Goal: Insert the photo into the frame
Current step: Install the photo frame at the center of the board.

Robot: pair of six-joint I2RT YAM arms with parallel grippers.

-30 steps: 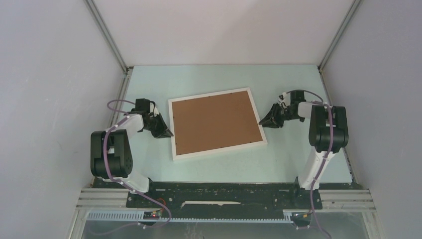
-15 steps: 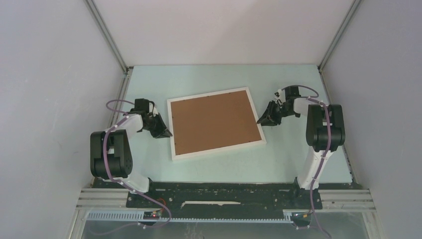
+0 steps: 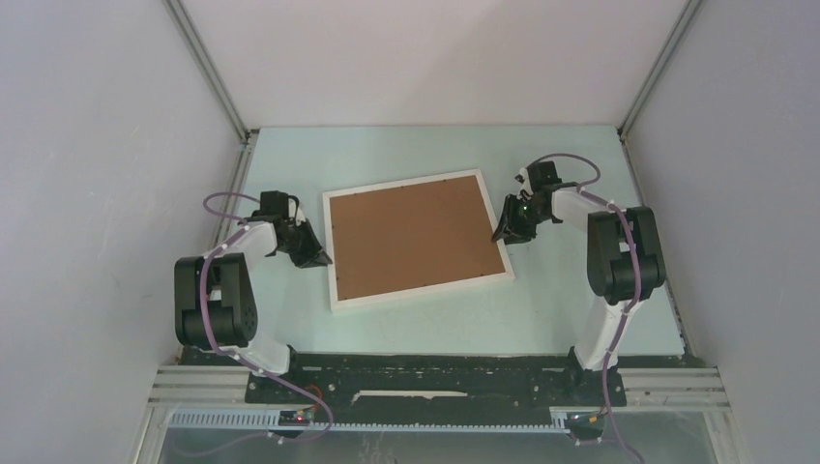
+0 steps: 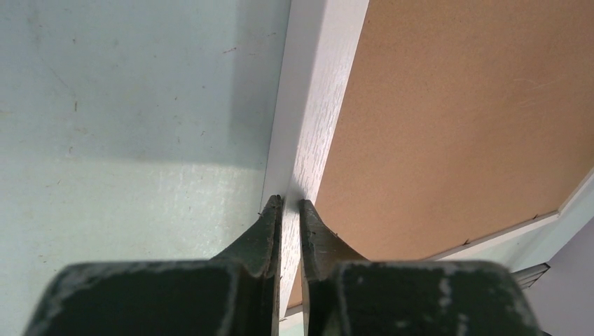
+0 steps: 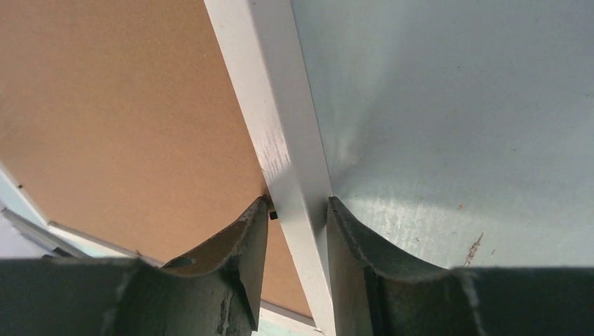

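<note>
Lying flat, white frame (image 3: 423, 291) shows brown backing board (image 3: 416, 237)

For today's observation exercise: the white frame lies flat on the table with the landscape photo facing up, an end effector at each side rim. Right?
No: what faces up is a plain brown backing board, as the top external view shows. The frame does lie flat on the table, left end effector and right end effector at its side rims.
</note>
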